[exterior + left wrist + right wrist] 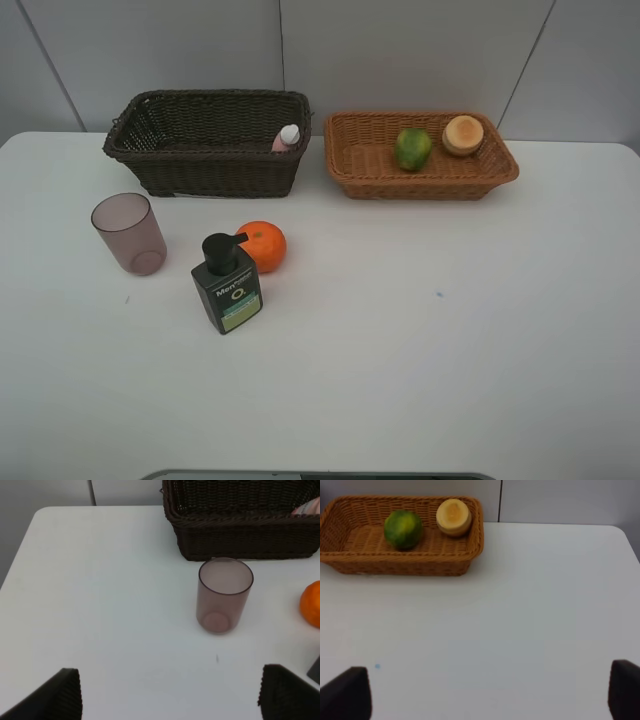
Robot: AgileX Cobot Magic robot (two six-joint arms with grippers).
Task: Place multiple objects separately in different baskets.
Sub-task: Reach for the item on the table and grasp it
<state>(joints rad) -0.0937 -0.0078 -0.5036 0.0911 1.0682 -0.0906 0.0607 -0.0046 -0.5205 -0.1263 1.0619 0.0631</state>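
White table [450, 350], pale panelled wall [400, 50] behind. Two baskets stand side by side along the far edge, apart from each other: the dark brown basket [205, 150] on the left, deeper, and the light tan basket [430, 183] on the right, shallower.

The orange [264, 246] sits on the table in front of the dark basket. The pump bottle [228, 290] stands upright just before it, its black pump head overlapping the fruit from the high camera; whether they touch cannot be told. The pink cup [130, 235] stands upright to their left, apart from both, on bare table ahead of the left gripper [170, 672].

The cup is translucent, mouth up. The bottle is dark green-black with a pale green label. In the tan basket lie the green fruit [412, 148] and, beside it towards the far right corner, the peach-like fruit [463, 134], which looks pale tan here.

Both grippers are released, jaws wide, holding nothing. The right gripper [487, 667] hangs over bare table, well short of the tan basket.

Only the white cap and pink shoulder of the spray bottle [287, 138] show above the dark basket's right end. The high camera shows neither arm. The label's small print is unreadable.
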